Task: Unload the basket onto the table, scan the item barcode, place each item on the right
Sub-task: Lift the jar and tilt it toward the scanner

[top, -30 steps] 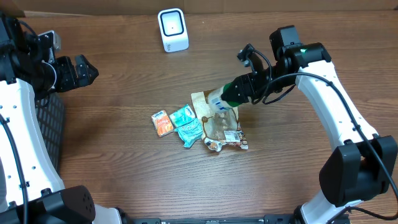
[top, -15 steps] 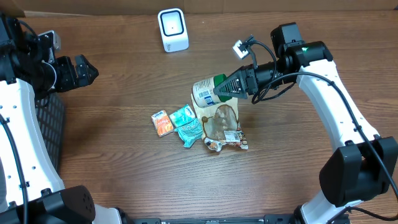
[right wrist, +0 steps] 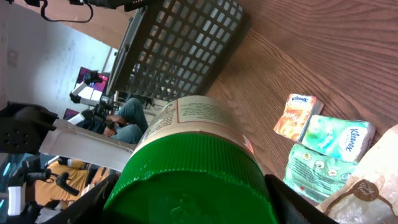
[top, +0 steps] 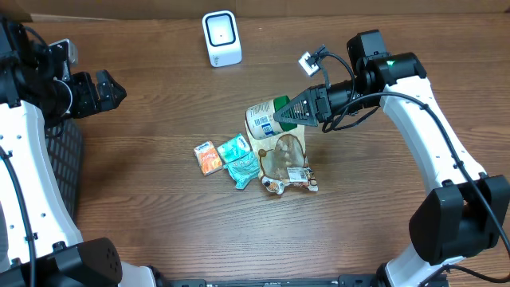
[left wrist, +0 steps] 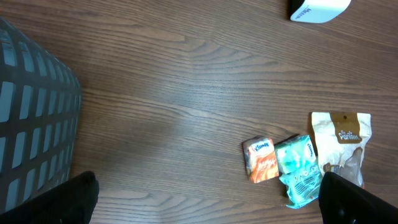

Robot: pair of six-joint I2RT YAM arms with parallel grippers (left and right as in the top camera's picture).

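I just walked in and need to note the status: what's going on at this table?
The right gripper holds a green-lidded jar by its lid end, tipped on its side in the air above a brown pouch. The white scanner stands at the far edge of the table, well apart from the jar, so nothing is scanned yet. The left gripper hangs open beside the dark basket, holding nothing.

The left gripper [left wrist: 207, 198] gapes wide. Just ahead of 1 finger [left wrist: 351, 200] lie 3 packs: orange pack [left wrist: 260, 159], teal pack [left wrist: 298, 163], tan pouch [left wrist: 341, 134]. A mesh basket [left wrist: 31, 118] stands beside the other finger [left wrist: 59, 202]; a white scanner [left wrist: 317, 7] sits far ahead.
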